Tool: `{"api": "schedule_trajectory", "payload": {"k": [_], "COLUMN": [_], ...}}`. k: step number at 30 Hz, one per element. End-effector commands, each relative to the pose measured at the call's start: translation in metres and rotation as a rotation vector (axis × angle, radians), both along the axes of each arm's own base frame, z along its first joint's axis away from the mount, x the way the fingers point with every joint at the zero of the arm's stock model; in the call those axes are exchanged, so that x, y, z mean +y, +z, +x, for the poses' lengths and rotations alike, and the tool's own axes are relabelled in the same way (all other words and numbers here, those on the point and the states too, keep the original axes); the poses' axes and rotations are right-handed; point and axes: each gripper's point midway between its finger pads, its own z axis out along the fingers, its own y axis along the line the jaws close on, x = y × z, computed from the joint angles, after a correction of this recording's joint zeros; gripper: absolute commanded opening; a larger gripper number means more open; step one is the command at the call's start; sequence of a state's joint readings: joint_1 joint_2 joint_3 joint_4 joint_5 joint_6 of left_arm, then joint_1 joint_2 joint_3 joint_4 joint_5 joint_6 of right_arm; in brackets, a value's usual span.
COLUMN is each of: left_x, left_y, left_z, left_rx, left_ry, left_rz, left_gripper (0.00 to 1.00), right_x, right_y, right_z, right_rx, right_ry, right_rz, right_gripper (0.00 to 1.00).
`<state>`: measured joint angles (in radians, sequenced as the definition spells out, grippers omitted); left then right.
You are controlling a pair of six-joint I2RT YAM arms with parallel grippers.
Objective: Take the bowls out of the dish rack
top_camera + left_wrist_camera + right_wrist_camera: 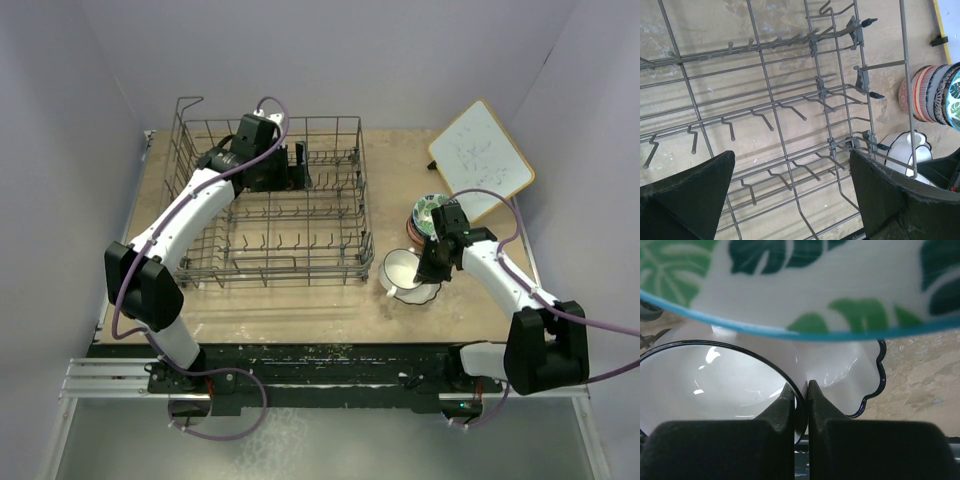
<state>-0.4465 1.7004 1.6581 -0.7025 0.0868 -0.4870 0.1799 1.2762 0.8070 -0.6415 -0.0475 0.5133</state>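
The right hand (pixel 800 390) is clamping a white bowl (pixel 715 385) by its rim; the left hand (pixel 790 195) is hanging wide open, dish rack (pixel 790 100) beneath it.

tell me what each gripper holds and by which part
Right gripper pinches the round white bowl by its rim. Left gripper is open over the dish rack, holding nothing.

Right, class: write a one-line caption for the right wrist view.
Right tool pinching the black rim of a white bowl, scalloped white saucer behind, leaf-patterned bowl across the top.
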Motion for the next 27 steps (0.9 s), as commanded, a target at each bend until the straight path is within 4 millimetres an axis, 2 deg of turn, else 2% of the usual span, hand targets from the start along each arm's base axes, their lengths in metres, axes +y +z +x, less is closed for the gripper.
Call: {"api": "schedule_trajectory", "payload": {"k": [1, 11, 17, 23, 27], "left_x": [-0.001, -0.002, 0.000, 0.001, -0.001], "left_y": [0.022, 0.018, 0.018, 0.016, 0.015], "left_z": [-0.003, -0.006, -0.008, -0.011, -0.010], "left_rx": [-0.057, -0.043, -0.040, -0.039, -0.039], "left_ry": [0.002, 0.003, 0.003, 0.002, -0.007], "left_rz": [-0.043, -0.049, -0.047, -0.046, -0.052], "left_gripper": [0.99, 0.99, 0.99, 0.99, 0.99], "right_x": [0.004, -0.001, -0.001, 0.000, -0.001], "right_y": [0.003, -0.014, -0.013, -0.004, 0.000], "right_z": [0.013, 0.008, 0.006, 0.004, 0.001], "right_rx": [-0.050, 0.011, 0.022, 0.006, 0.003], "right_ry": [0.016, 0.024, 0.023, 0.012, 0.006], "right_rz": [0.037, 0.025, 0.020, 0.032, 0.035], "right_gripper": [0.00, 0.01, 0.17, 0.34, 0.39]}}
